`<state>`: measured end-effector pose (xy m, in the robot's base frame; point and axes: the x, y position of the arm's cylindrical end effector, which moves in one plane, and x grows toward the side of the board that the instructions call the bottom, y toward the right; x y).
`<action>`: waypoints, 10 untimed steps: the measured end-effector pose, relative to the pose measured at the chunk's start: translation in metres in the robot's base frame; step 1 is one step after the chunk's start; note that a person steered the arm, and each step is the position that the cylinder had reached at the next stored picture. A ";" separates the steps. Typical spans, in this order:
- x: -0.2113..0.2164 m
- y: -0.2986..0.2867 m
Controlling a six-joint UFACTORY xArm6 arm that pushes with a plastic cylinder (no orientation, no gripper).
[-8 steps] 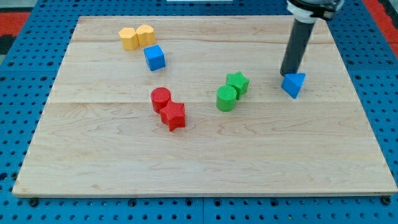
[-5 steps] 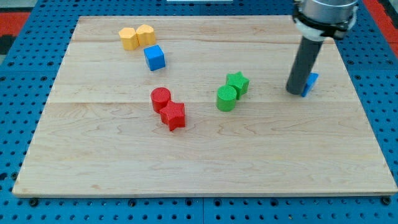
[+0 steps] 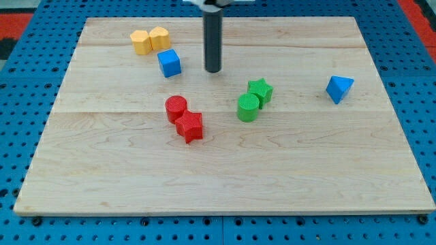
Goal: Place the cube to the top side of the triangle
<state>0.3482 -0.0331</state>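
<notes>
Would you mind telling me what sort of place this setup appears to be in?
Probably a robotics lab bench: a wooden board rests on a blue perforated base, small coloured blocks such as the blue cube and blue triangle are scattered on it, and my tip stands just right of the cube.

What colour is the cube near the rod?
Blue; the cube shows clearly in the camera view.

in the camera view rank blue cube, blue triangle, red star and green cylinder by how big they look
1. red star, slightly largest, though it is nearest the view's bottom
2-4. blue cube, blue triangle and green cylinder look too alike to rank
</notes>
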 end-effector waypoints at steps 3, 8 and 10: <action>-0.008 -0.204; -0.047 -0.083; -0.041 -0.035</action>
<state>0.3068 -0.0682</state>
